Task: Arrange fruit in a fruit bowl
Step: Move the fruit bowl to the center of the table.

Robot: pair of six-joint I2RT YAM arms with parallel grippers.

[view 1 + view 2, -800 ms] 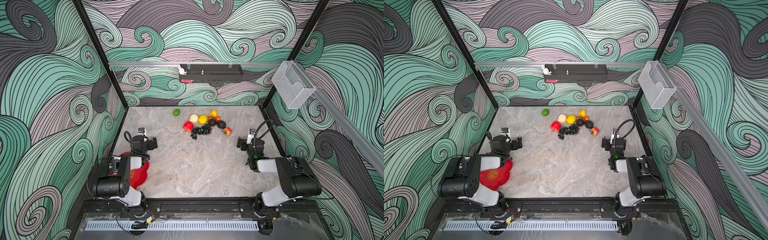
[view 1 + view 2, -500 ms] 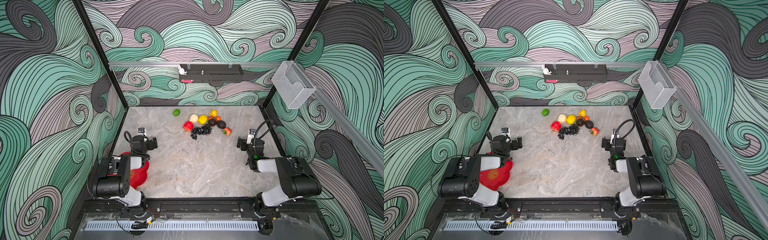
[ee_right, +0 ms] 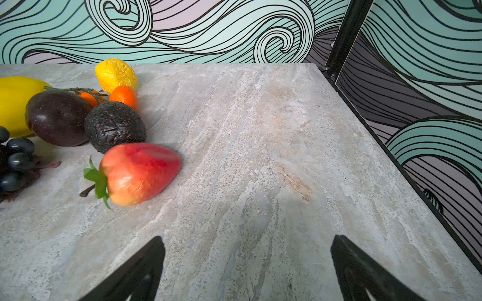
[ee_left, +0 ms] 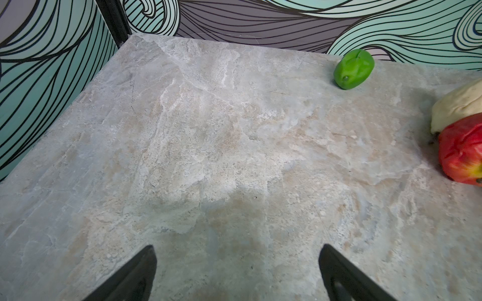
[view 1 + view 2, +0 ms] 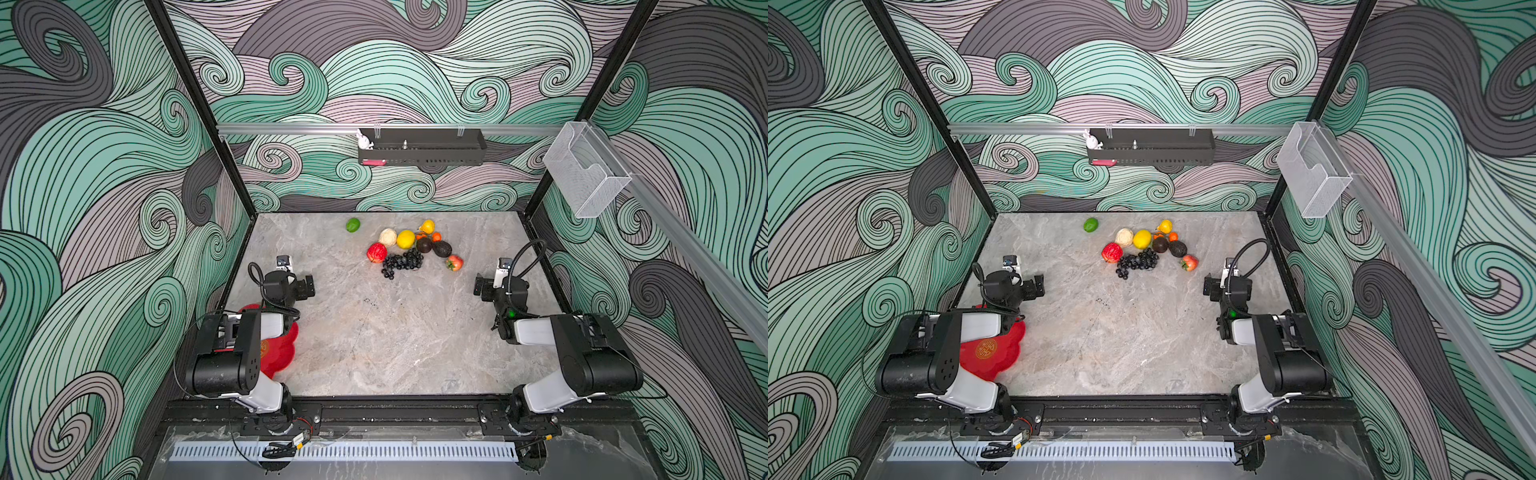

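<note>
Entry: fruit bowl (image 5: 1000, 353) lay partly under left arm, apparently empty. fruit (image 5: 401, 262) sat clustered well apart from fruit bowl. left gripper (image 4: 237, 250), right gripper (image 3: 247, 239): both gaped wide, empty. Best first pick seemed red apple (image 3: 140, 173), pinched across its middle.

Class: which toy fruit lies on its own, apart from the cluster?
The green lime: it lies alone, clear of the rest, while the other fruits huddle close together by the black grape bunch.

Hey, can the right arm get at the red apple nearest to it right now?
Probably yes. The right tool is open and empty, bare tabletop lies between it and the apple, though the avocado sits close behind.
</note>
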